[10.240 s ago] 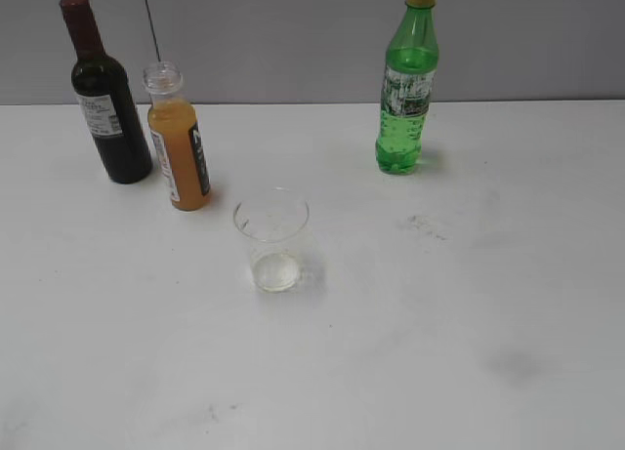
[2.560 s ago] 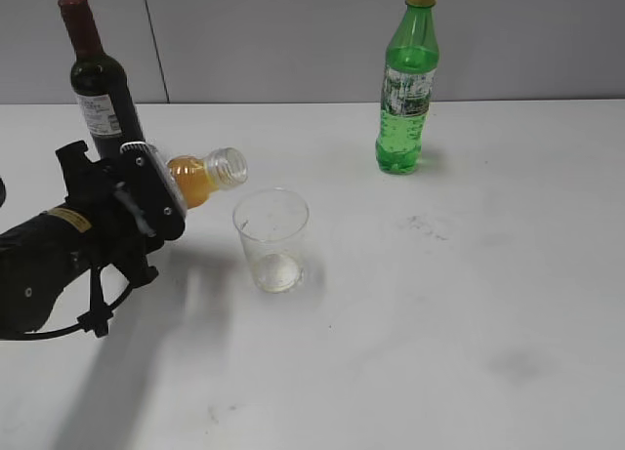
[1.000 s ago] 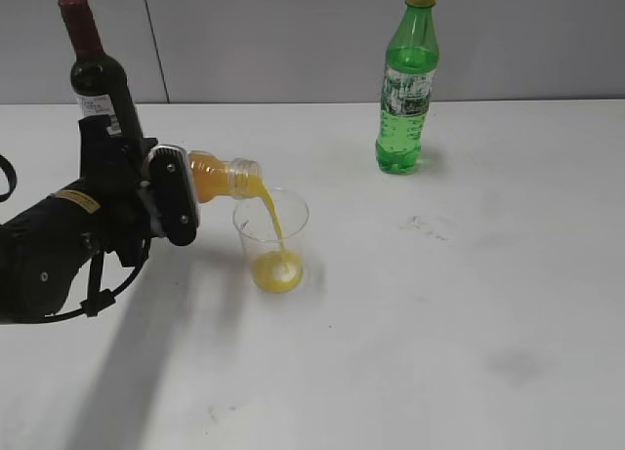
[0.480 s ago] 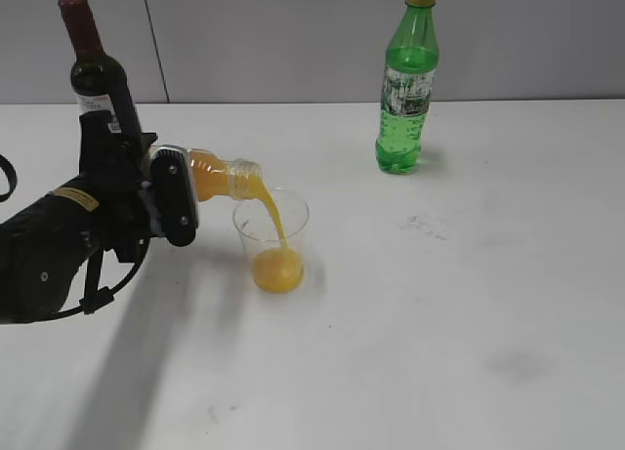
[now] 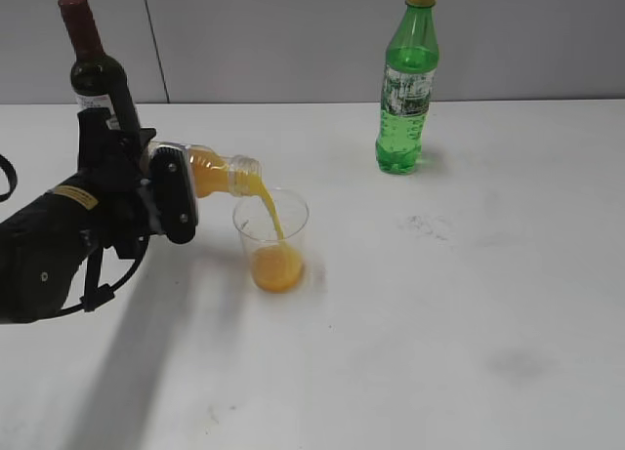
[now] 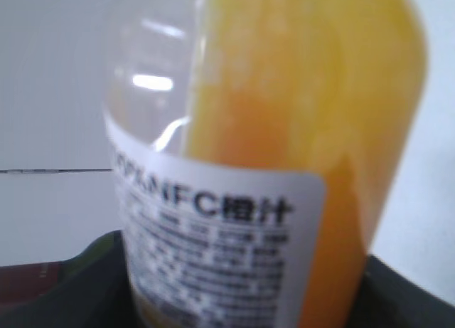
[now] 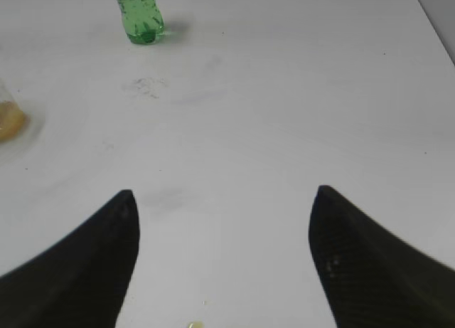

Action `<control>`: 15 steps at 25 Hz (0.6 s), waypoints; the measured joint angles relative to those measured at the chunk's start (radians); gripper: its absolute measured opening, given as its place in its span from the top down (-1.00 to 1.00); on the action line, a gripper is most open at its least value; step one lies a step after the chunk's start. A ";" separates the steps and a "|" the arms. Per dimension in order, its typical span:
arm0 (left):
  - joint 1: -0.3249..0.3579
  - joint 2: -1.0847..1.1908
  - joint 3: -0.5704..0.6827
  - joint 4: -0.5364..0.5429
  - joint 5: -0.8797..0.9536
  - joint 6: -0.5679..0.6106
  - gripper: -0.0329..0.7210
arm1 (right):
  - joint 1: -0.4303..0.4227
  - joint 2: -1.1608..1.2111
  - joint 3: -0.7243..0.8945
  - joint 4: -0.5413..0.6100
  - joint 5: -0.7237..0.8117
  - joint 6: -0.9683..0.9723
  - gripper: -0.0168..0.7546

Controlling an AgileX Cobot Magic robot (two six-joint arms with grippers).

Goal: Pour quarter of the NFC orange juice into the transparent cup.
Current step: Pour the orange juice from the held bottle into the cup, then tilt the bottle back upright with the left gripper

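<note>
White bench under grey wall: the left gripper (image 5: 181, 191), jaws clamped on the NFC orange juice (image 5: 220, 173), holds it tipped, and the transparent cup (image 5: 272, 240) has filled more (near a quarter, I judge). Right gripper (image 7: 224, 260) idles, jaws wide.

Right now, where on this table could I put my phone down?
The wide bare patch right of the cup, in front of the green bottle. The left is crowded: gripper, tilted juice bottle, wine bottle.

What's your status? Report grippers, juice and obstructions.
Left gripper shut on NFC orange juice, tipped, stream running into transparent cup. Right gripper open, empty. Nothing but juice between bottle mouth and cup.
</note>
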 joint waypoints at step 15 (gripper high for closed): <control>0.000 0.000 -0.001 0.082 -0.002 -0.552 -0.33 | 0.000 0.000 0.000 0.000 0.000 0.000 -0.53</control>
